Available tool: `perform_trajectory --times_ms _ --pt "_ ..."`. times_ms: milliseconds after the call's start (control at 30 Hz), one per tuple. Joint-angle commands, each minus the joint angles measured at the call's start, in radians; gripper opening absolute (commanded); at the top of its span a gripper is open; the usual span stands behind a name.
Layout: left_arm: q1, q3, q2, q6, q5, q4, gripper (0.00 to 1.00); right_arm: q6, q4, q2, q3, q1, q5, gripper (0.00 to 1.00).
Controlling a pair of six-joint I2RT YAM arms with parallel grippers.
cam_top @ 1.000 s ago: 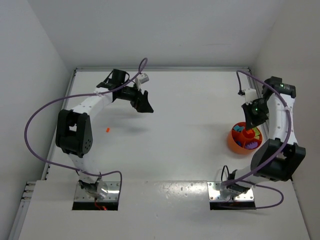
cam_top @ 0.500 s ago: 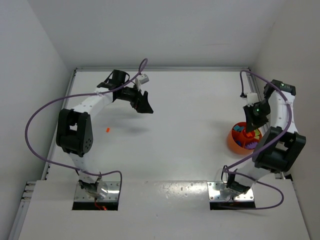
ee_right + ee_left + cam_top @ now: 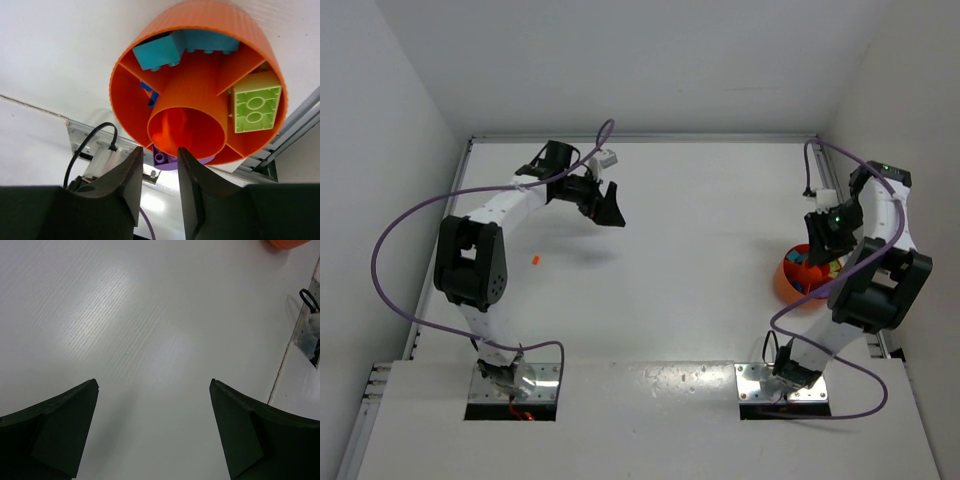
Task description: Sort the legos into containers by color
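The round orange bowl [image 3: 790, 285] with inner dividers sits at the right of the table. In the right wrist view the bowl [image 3: 200, 22] holds a teal brick [image 3: 159, 51], a blue brick [image 3: 209, 41], a yellow-green brick [image 3: 256, 107] and a purple brick [image 3: 167, 159] in separate compartments. My right gripper [image 3: 818, 243] hangs just above the bowl. It also shows in its own view [image 3: 159, 154], slightly open and empty. One small orange lego [image 3: 535, 260] lies alone on the table at the left. My left gripper [image 3: 607, 207] is wide open and empty, well behind and right of it [image 3: 153, 385].
Side walls close in the table on the left and right, with a back edge rail. The right arm's mounting plate and a black cable [image 3: 92, 145] lie near the bowl. The left wrist view shows the bowl's rim [image 3: 287, 244] far off and a base plate [image 3: 310, 335].
The right arm has shifted a little, and its gripper stays over the bowl. The left arm and the orange lego have not moved.
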Motion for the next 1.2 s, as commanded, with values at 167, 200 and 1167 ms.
perform_trajectory --times_ms 167,200,1167 --pt "0.041 -0.028 -0.091 -0.132 -0.133 0.132 1.0 -0.037 -0.06 -0.052 0.185 0.015 -0.032 0.38" --pt "0.055 -0.028 -0.101 -0.132 -0.169 0.132 1.0 -0.037 -0.06 -0.052 0.227 0.015 -0.049 0.44" --pt "0.291 -0.297 -0.283 -0.019 -0.88 -0.184 0.49 0.117 0.321 0.304 0.4 0.596 -0.315 0.45"
